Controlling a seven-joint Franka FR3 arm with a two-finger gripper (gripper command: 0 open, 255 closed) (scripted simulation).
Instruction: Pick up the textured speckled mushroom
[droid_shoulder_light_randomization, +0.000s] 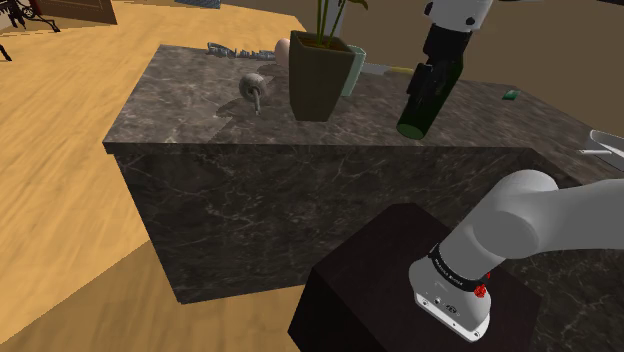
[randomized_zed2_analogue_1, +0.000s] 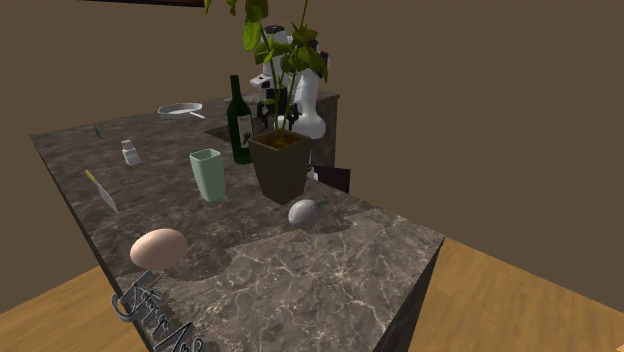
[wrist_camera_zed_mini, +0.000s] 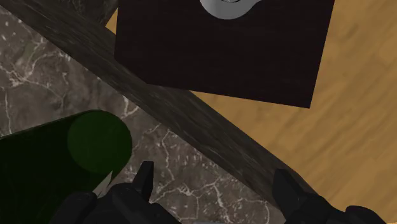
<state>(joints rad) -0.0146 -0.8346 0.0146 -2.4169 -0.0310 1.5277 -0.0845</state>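
Note:
The speckled grey mushroom (droid_shoulder_light_randomization: 254, 88) lies on its side on the dark marble counter (droid_shoulder_light_randomization: 190, 100), toward the shoulder view's left of the plant pot. In the second exterior view the mushroom (randomized_zed2_analogue_1: 303, 211) rests just in front of the pot. My black gripper (droid_shoulder_light_randomization: 424, 82) hangs over the counter's near edge, far to the shoulder view's right of the mushroom, right beside a dark green wine bottle (droid_shoulder_light_randomization: 422, 108). In the wrist view the gripper (wrist_camera_zed_mini: 214, 183) is open with nothing between its fingers (wrist_camera_zed_mini: 145, 177), and the bottle (wrist_camera_zed_mini: 57, 159) stands just beside one finger.
A potted plant (randomized_zed2_analogue_1: 280, 165) stands between gripper and mushroom, with a pale green cup (randomized_zed2_analogue_1: 207, 174) beside it. A tan egg-shaped object (randomized_zed2_analogue_1: 158, 247), a knife (randomized_zed2_analogue_1: 100, 188), a small shaker (randomized_zed2_analogue_1: 130, 152) and a pan (randomized_zed2_analogue_1: 180, 110) lie further off. The dark stand (droid_shoulder_light_randomization: 390, 290) sits below the counter edge.

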